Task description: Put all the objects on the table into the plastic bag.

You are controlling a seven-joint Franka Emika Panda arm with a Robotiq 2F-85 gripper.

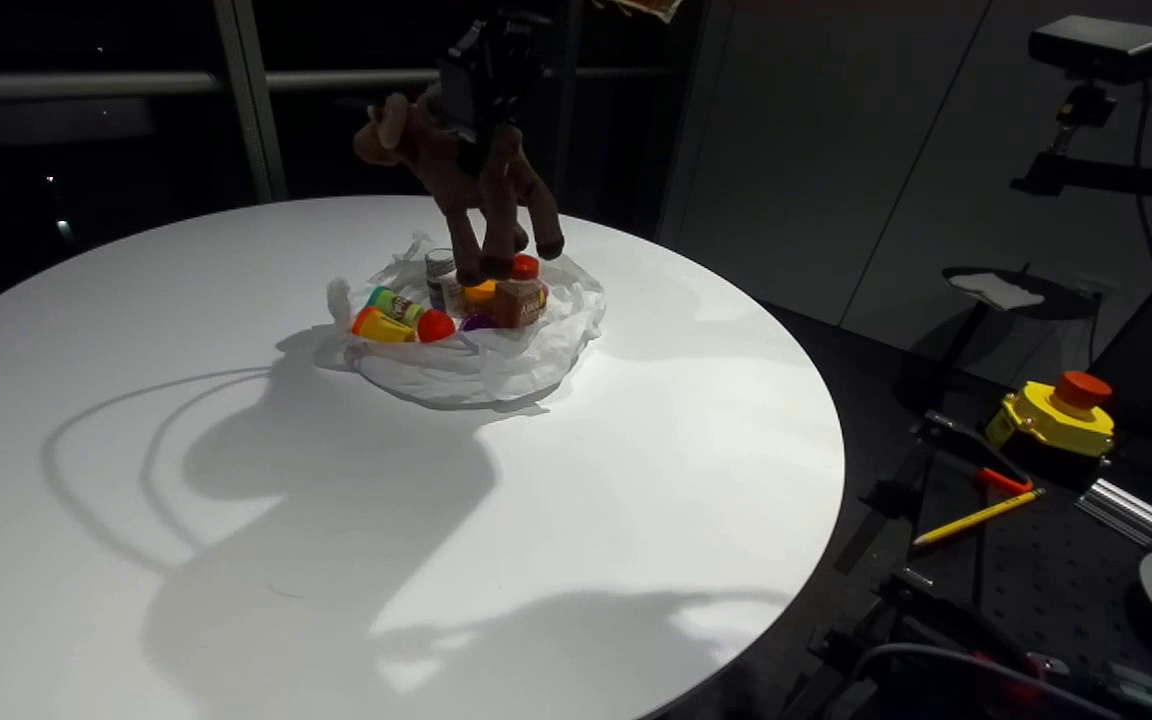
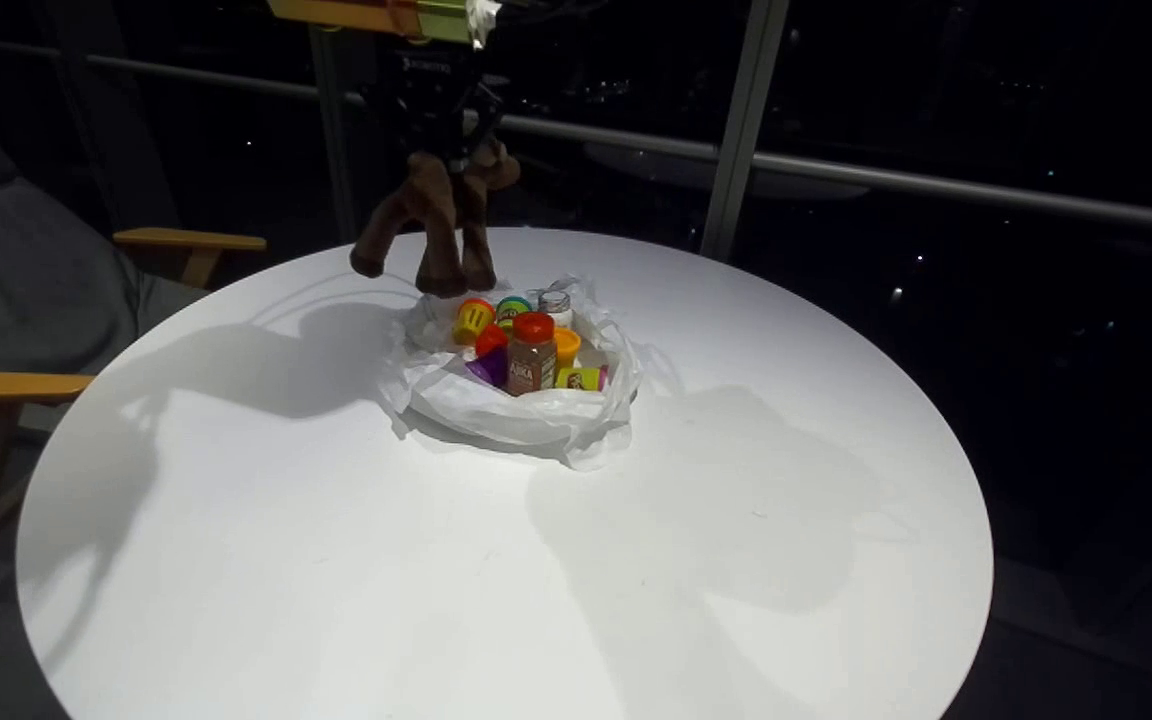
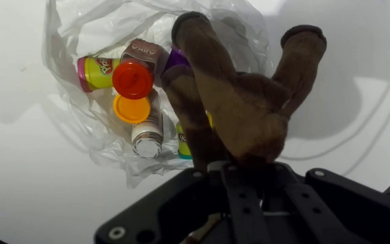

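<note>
Claw (image 3: 249,167) of yours has got the brown toy animal (image 3: 249,115) pinched, dangling above your plastic bag (image 2: 501,415), red-capped bottle (image 2: 533,360) standing inside

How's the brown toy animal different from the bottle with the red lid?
The toy animal hangs in the air from the gripper, while the bottle stands upright in the plastic bag. The toy animal is bigger than the bottle. The toy animal has dangling legs; the bottle has a red lid. Both look brownish.
</note>
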